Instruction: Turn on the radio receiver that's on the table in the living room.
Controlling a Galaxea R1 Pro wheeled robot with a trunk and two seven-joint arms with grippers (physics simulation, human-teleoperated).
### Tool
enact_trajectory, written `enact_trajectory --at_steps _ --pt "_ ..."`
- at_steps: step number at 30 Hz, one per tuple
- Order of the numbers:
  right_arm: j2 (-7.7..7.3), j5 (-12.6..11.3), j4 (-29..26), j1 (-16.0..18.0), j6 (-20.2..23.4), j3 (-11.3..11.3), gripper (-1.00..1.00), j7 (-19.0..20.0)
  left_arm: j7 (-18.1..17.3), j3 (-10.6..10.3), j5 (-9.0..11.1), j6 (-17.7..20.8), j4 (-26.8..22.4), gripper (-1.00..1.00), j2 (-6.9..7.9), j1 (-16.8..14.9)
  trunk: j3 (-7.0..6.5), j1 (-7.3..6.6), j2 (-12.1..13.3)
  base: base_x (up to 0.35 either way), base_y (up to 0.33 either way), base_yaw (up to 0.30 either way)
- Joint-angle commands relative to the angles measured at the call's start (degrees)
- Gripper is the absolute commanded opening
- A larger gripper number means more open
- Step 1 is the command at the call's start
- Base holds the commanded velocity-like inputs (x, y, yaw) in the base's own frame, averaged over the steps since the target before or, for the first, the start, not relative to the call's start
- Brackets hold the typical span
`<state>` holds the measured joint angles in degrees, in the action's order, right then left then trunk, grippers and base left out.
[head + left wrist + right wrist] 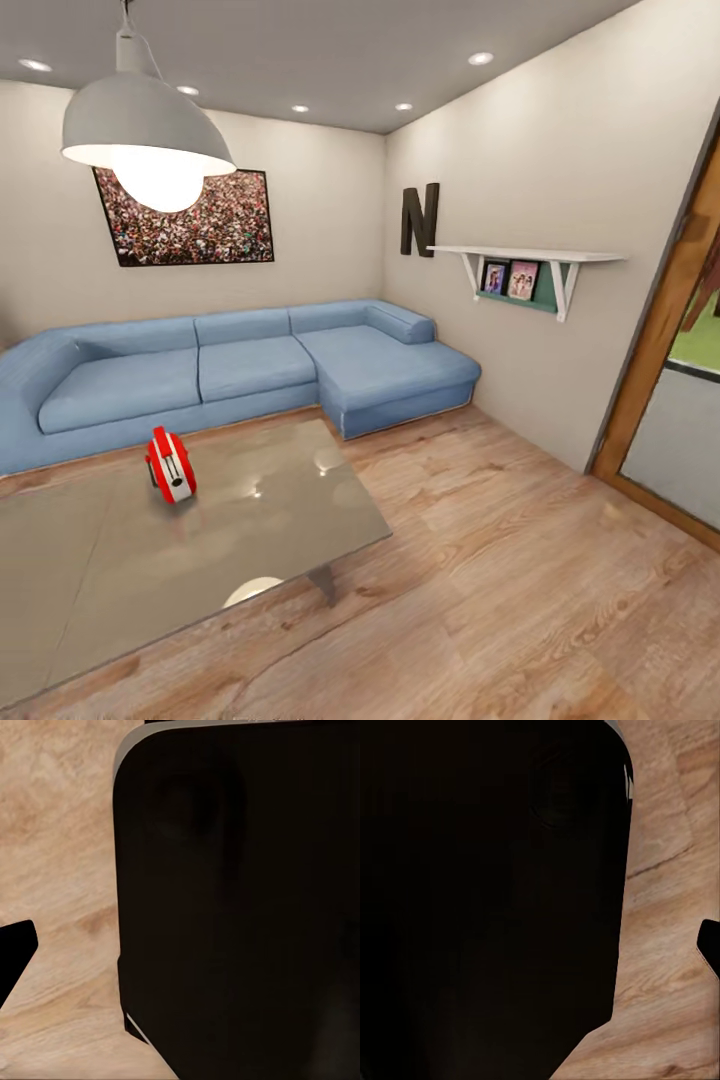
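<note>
The red radio receiver (170, 465) stands upright on the table (260, 530), toward the table's far edge, with its white-striped narrow edge turned to me. The table's glossy grey-brown top reflects the ceiling lights. It stands in the living room, on a light wood floor (520, 560) in front of a blue L-shaped sofa (240, 365). In the left wrist view a black fingertip (15, 954) pokes in beside a large dark robot panel (240, 900), over wood floor. The right wrist view has a similar dark panel (487, 900) and a black fingertip (709, 949).
A framed crowd photo (190, 225) hangs above the sofa. A white pendant lamp (145, 130) hangs near the camera at upper left. A wall shelf (525, 262) with pictures and a wooden door frame (660, 380) are on the right. Open floor lies right of the table.
</note>
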<state>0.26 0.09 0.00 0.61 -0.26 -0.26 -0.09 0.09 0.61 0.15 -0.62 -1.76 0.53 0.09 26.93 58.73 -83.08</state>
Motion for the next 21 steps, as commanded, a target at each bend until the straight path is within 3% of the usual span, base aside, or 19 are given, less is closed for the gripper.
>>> enact_trajectory --at_steps 1,21 --pt "0.0 0.0 0.0 0.0 0.0 0.0 1.0 0.0 0.0 0.0 0.0 0.0 0.0 1.0 0.0 0.0 0.0 0.0 0.0 0.0 0.0 0.272" --pt "0.0 0.0 0.0 0.0 0.0 0.0 1.0 -0.1 0.0 0.0 0.0 0.0 0.0 1.0 0.0 0.0 0.0 0.0 0.0 0.0 0.0 0.272"
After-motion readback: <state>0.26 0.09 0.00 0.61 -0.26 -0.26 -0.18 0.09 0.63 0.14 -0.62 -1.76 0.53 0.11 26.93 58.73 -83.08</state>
